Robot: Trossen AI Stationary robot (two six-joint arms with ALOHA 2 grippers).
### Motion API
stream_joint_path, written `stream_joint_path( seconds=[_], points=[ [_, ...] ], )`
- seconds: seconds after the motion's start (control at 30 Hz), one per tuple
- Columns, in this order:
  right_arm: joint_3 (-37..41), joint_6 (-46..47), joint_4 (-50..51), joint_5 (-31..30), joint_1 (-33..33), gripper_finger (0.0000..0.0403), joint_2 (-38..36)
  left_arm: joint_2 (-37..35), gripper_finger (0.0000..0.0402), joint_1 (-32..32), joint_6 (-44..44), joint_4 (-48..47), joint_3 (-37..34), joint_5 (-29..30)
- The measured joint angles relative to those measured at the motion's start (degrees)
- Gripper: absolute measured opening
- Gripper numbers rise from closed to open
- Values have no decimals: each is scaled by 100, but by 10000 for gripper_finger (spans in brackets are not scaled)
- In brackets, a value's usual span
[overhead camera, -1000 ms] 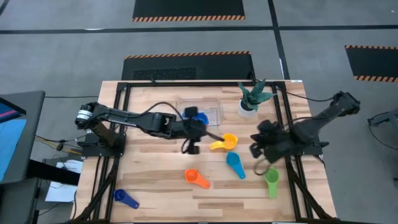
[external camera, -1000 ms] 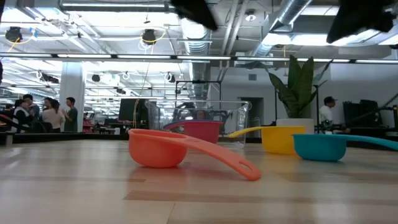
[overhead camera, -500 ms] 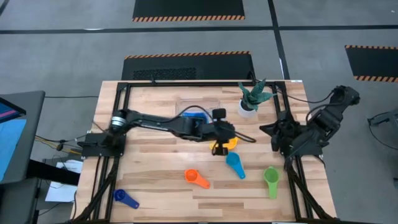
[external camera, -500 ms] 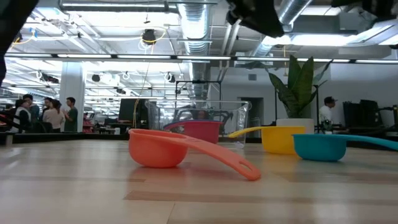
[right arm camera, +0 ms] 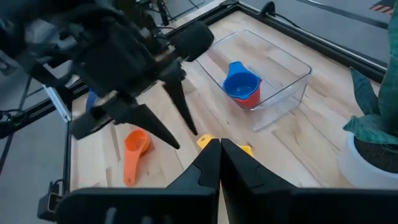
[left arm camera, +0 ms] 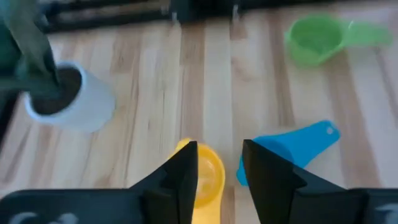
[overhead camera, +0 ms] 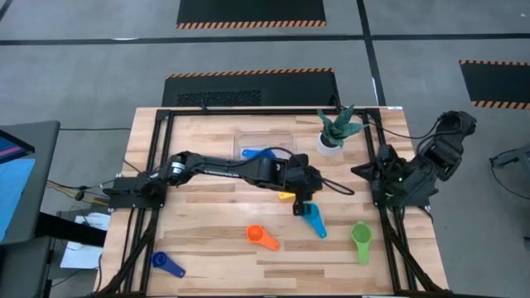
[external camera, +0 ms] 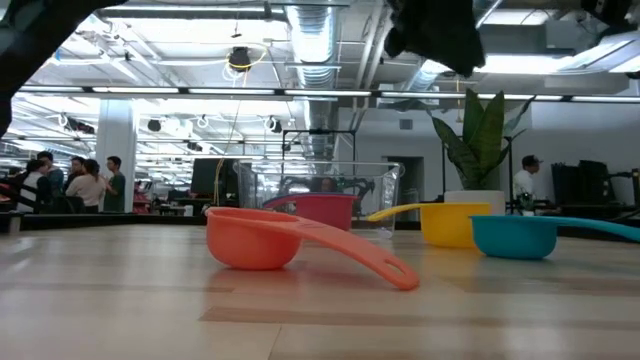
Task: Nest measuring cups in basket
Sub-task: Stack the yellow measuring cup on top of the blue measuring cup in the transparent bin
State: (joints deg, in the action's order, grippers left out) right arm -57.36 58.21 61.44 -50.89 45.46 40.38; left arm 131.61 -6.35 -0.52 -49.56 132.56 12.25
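Dk blue cup (overhead camera: 167, 264): front-left table corner.
Orange cup (overhead camera: 262, 237): front centre.
Basket (overhead camera: 267, 146): rear centre, holds blue cup (right arm camera: 241, 83) nested in red cup (right arm camera: 249, 97).
Left gripper (overhead camera: 301, 204): fingers apart, empty, above yellow cup (left arm camera: 205, 180) (partly hidden).
Teal cup (overhead camera: 314, 218): just beside yellow.
Green cup (overhead camera: 361, 237): front right.
Right gripper (right arm camera: 219, 163): fingers pressed together, empty, at right edge.

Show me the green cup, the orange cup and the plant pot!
green cup (overhead camera: 360, 234), high view, on its bowl.
orange cup (external camera: 250, 240), low view, on the bowl's side.
plant pot (left arm camera: 84, 102), left wrist view, on its white wall.
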Motion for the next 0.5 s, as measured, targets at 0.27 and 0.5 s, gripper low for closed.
stream_joint_path(
  seconds=[0.27,0.5],
  points=[
    [0,-22,81,24,146,22,15,399,180,9,-114,-168,-16,-78],
    [2,-19,123,26,219,25,15,635,215,29,-316,-229,-3,-11]
  ],
)
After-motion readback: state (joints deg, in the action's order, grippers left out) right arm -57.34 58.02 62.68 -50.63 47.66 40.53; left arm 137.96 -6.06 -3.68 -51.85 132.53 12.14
